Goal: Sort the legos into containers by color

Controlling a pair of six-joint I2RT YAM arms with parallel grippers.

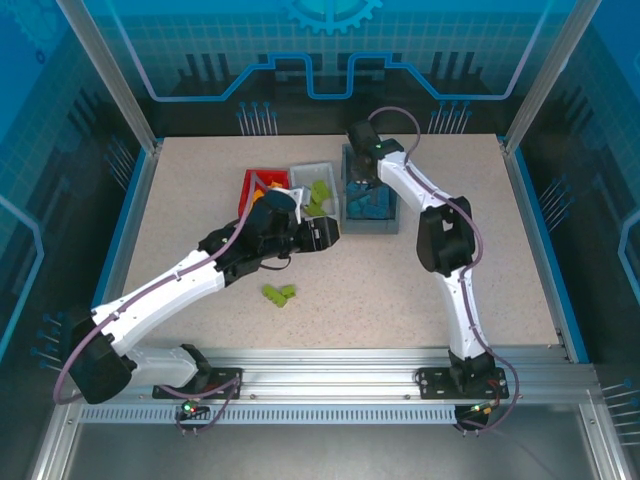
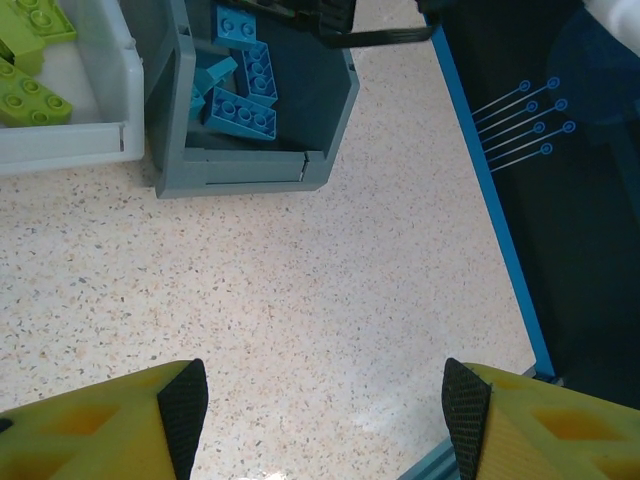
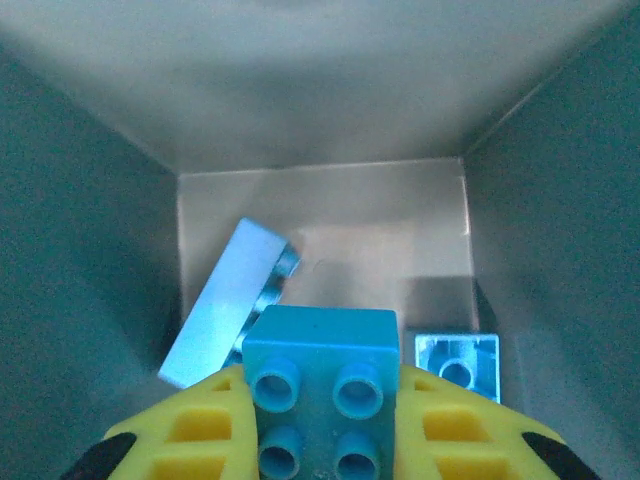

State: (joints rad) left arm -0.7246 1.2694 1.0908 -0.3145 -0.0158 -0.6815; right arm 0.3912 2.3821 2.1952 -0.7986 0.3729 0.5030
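Right claw [image 3: 322, 445], pinching a blue studded plastic brick [image 3: 320, 345], hangs inside the grey rectangular plastic bin [image 3: 90, 250]: deposit step; release comes next. Left claw [image 2: 322, 415], spread and empty, could then fetch lime-green bricks [image 1: 280, 294] lying on the table [image 1: 400, 290].

I work in a robotics lab cell. The speckled surface [image 1: 400, 290] is edged in blue and boxed in by aluminium posts [image 1: 105, 75] and clear panels. Behind it stands a blue backdrop [image 1: 200, 50] printed with gear and circuit graphics. A slotted aluminium rail [image 1: 330, 362] runs along the near edge.
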